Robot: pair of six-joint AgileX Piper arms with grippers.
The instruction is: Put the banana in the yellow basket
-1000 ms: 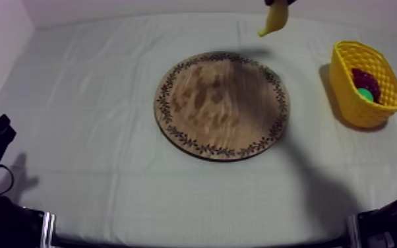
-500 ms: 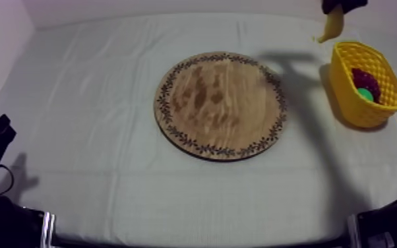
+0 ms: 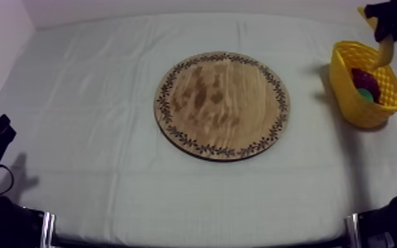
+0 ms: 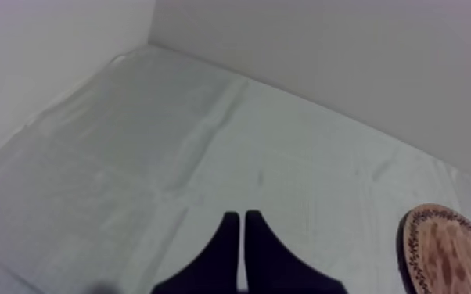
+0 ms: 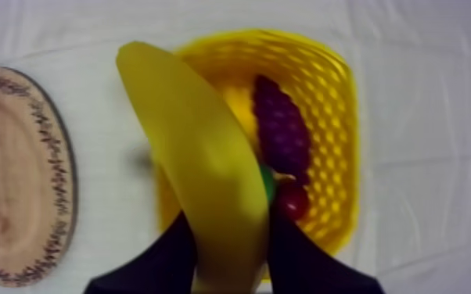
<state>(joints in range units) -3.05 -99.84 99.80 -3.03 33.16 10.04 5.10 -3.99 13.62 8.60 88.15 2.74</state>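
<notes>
My right claw grips the banana between its black fingers: smooth, curved, hanging just above the yellow basket. Inside the lattice walls sit knobbly purple grapes and a small red fruit. The round wooden board lies mid-worktop, well apart. My left claw sits low over the cloth, fingers pressed together on nothing.

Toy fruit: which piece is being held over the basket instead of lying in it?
The banana, gripped between the right jaws above the yellow basket; the grapes and the small red fruit lie inside it.
</notes>
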